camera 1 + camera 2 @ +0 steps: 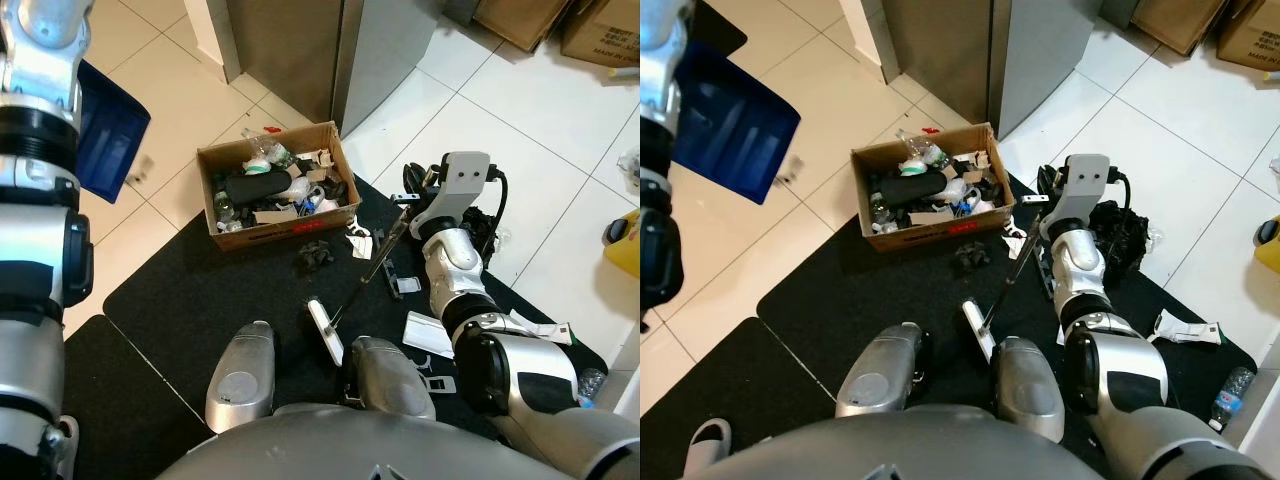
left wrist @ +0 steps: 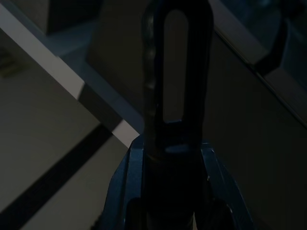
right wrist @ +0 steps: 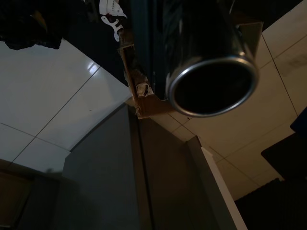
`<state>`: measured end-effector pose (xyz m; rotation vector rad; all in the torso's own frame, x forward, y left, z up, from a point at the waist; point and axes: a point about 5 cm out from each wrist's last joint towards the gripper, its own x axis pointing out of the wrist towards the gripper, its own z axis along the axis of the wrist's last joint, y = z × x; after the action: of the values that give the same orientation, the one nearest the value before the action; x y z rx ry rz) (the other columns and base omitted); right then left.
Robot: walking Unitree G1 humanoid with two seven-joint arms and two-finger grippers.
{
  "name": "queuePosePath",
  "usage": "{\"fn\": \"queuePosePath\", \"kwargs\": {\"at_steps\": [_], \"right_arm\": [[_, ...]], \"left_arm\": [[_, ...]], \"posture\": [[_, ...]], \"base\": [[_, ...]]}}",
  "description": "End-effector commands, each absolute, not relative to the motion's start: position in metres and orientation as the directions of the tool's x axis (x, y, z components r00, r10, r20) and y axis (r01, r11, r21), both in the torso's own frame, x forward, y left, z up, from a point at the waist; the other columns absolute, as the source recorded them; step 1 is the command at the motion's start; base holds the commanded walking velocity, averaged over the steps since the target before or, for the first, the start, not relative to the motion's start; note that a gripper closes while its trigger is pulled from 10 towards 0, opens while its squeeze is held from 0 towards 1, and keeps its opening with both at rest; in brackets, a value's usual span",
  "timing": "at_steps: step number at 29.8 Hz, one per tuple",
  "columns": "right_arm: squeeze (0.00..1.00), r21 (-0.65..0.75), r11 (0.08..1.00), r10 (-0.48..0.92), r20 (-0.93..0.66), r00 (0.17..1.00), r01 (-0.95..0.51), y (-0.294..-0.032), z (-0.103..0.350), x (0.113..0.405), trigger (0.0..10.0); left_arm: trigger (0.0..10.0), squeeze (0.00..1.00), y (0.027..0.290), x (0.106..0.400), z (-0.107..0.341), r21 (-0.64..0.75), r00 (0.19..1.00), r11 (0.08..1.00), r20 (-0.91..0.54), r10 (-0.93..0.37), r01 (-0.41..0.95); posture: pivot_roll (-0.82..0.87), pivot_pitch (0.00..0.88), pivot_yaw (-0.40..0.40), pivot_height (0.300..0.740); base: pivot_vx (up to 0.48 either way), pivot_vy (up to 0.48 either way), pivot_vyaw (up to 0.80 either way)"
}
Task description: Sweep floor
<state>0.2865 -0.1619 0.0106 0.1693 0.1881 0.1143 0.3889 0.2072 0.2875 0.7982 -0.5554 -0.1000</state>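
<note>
A blue dustpan [image 1: 110, 130] hangs in the air at the left, above the white tiles, carried by my raised left arm [image 1: 35, 230]. In the left wrist view its dark slotted handle [image 2: 177, 96] runs straight out of my left gripper [image 2: 168, 191]. My right gripper [image 1: 404, 207] is shut on the thin metal handle of a broom [image 1: 370, 268]. The handle slants down to a white head [image 1: 326, 332] resting on the black mat [image 1: 200, 290]. The handle's open tube end [image 3: 211, 81] shows in the right wrist view.
An open cardboard box [image 1: 275, 185] full of rubbish sits on the mat's far edge. A black clump [image 1: 315, 255], white scraps [image 1: 360, 242] and paper [image 1: 430, 333] litter the mat. Grey cabinets [image 1: 330, 50] stand behind. A yellow object [image 1: 625, 240] and a bottle [image 1: 590, 381] lie at the right.
</note>
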Motion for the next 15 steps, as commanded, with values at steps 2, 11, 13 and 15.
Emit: {"fn": "queuePosePath", "kwargs": {"at_steps": [2,11,13,15], "right_arm": [[0.0,0.251,0.964,0.158,-0.277,0.948,-0.087,-0.15,-0.011,0.269,10.0],[0.0,0.258,0.962,0.162,-0.276,0.947,-0.089,-0.149,-0.012,0.268,10.0],[0.0,0.258,0.962,0.165,-0.277,0.947,-0.092,-0.149,-0.012,0.268,10.0],[0.0,0.261,0.961,0.167,-0.281,0.945,-0.092,-0.15,-0.012,0.267,10.0]], "left_arm": [[10.0,0.0,0.192,0.391,0.302,0.718,0.807,0.678,0.488,-0.334,-0.153],[10.0,0.0,0.187,0.395,0.313,0.631,0.781,0.753,0.561,-0.273,-0.19],[10.0,0.0,0.189,0.395,0.312,0.606,0.785,0.775,0.563,-0.257,-0.181],[10.0,0.0,0.193,0.397,0.305,0.51,0.811,0.849,0.549,-0.2,-0.136]], "posture": [[0.15,0.0,0.098,0.74],[0.14,0.0,0.109,0.74],[0.14,0.0,0.111,0.74],[0.15,0.0,0.111,0.74]], "base": [[0.0,0.0,0.0],[0.0,0.0,0.0],[0.0,0.0,0.0],[0.0,0.0,0.0]]}}
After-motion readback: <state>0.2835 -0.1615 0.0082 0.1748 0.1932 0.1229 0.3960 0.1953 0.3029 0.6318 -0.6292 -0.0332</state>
